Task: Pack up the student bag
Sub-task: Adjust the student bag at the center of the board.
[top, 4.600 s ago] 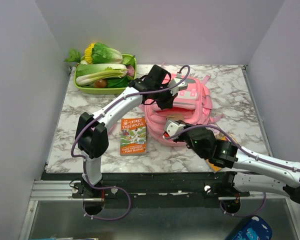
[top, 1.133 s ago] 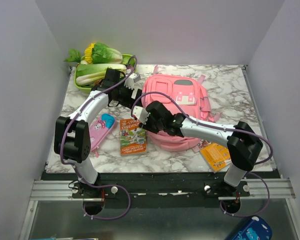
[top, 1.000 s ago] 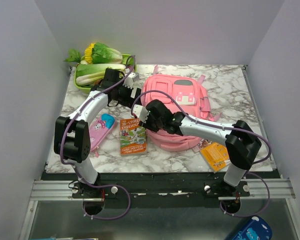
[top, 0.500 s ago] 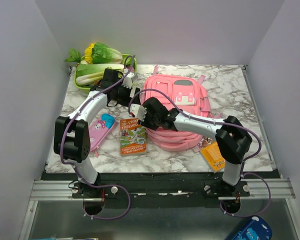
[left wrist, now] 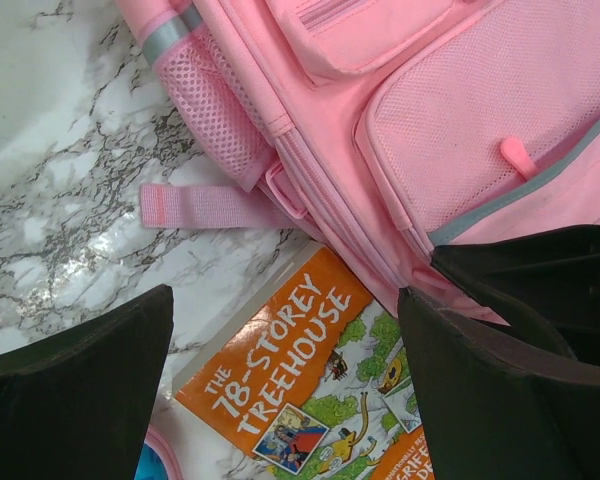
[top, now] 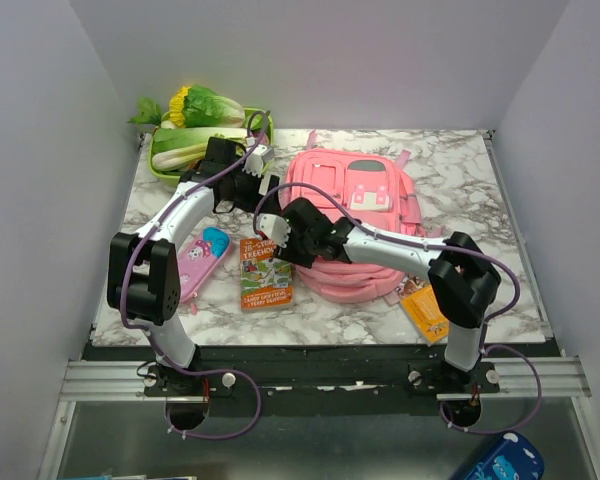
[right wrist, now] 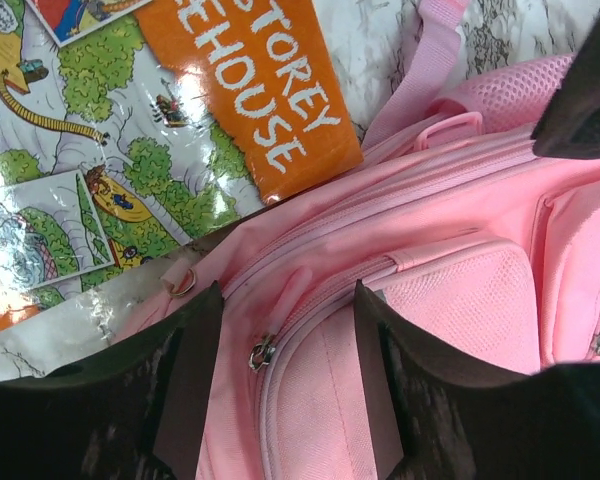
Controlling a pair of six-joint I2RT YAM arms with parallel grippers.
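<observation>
Two printed things lie nearest the arms' bases: a small orange booklet [top: 425, 315] at the near right of the grey-veined white marble table [top: 470, 180], partly under the right arm's elbow and too small to read, and an orange paperback [top: 267, 271] whose cover reads "THE 78-STOREY TREEHOUSE" in white letters above cartoon panels. Just left of the paperback lies a pink-and-blue pencil case [top: 198, 260], which was mostly hidden under the left arm some seconds ago. The right gripper [right wrist: 280, 385] hangs over the near left corner of the large soft pink fabric backpack [top: 365, 215], jaws partway apart astride a small metal zip pull [right wrist: 262, 352] and pinching nothing. Over the last second it has edged leftward and its elbow has drawn in. The backpack lies flat at mid-table, front up, with its near left corner against the paperback's top corner. A loose pink strap [left wrist: 205, 205] trails onto the marble. The left gripper [left wrist: 285, 390], which was on the bag's top some seconds ago, now hovers spread wide and empty above the paperback's top edge beside the bag's mesh side pocket [left wrist: 215, 110]. Farthest, in the far left corner, a green tray [top: 158, 170] holds leafy vegetables [top: 195, 140] and a yellow flower [top: 178, 103].
</observation>
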